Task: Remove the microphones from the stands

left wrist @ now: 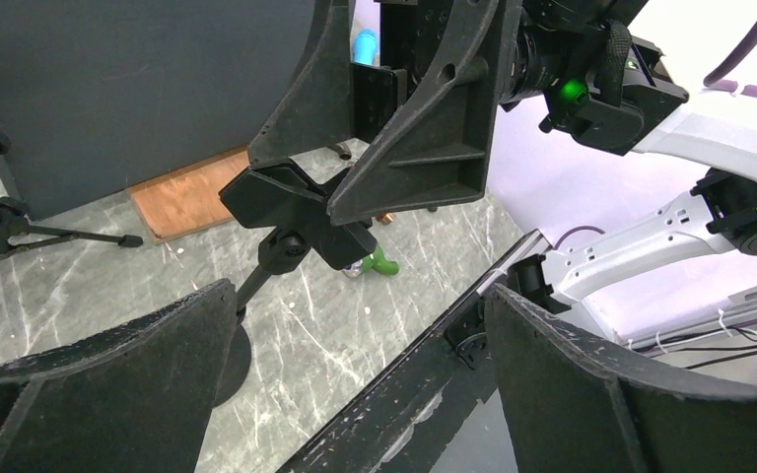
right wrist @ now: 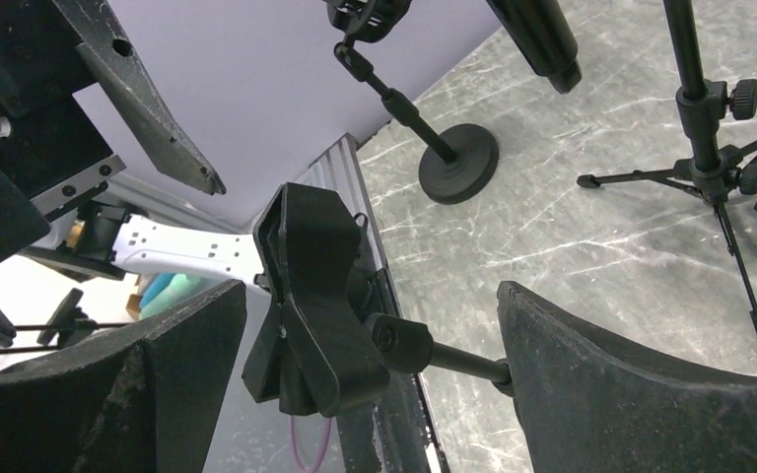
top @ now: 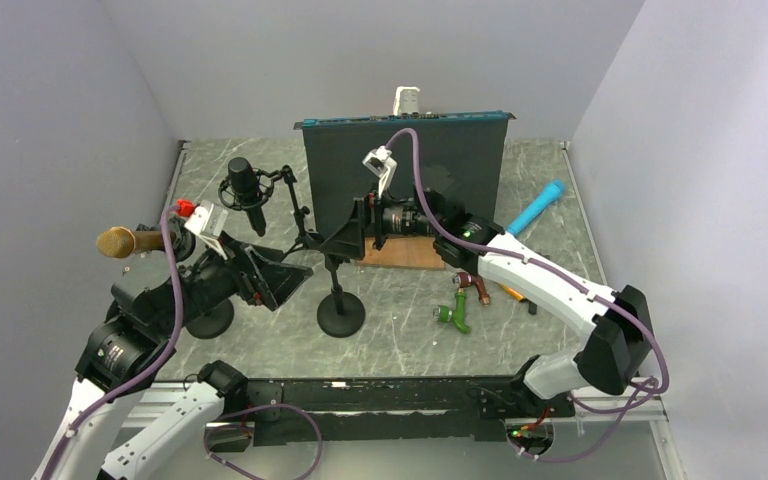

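marble table [top: 410,325]: right gripper [right wrist: 370,301] spread wide, empty clip [right wrist: 306,296] of the stand [top: 340,315] between its fingers; left gripper [left wrist: 360,294] released near the same clip.

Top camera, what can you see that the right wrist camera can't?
Only the top view shows the gold mic, blue stick and green thing. Only the right wrist view shows the clip up close, empty, inside the open right gripper. Both show the tripod and table.
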Available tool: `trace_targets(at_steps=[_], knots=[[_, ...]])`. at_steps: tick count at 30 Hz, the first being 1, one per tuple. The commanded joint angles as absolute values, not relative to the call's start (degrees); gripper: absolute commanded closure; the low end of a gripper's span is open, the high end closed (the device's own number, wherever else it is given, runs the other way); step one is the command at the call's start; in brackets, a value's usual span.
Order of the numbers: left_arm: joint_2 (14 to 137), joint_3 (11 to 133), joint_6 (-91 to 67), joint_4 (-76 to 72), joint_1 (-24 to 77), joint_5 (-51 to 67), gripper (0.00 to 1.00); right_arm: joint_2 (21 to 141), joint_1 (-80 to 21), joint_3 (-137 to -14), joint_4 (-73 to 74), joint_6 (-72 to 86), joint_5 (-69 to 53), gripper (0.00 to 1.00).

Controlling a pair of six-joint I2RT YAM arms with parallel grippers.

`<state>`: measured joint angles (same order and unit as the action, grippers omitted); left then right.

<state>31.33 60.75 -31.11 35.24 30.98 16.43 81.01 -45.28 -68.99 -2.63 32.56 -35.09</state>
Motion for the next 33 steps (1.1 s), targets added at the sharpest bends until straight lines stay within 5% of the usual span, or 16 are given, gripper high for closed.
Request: trace_targets(at_steps=[1,7,16,33], knots=[[32.26,61.87,-30.69,34.28,30.82,15.42,0.01,81.21,-46.26,-72.44,-0.96,31.2,-32.18,0.02],[32.95,62.32,-29.76,34.87,30.8,14.75,0.01,82.63,-47.82,-70.5,-1.19,30.95,-31.74,0.14],[33.34,63.78,-28.18,36.83,30.83,12.89,0.01,83.74,-48.7,-67.9,1.32,30.0,-29.95,0.47],[33.8,64.34,-27.53,37.71,30.79,11.99,0.01,86.57,-49.48,-55.26,-1.91,32.65,-29.32,0.51]])
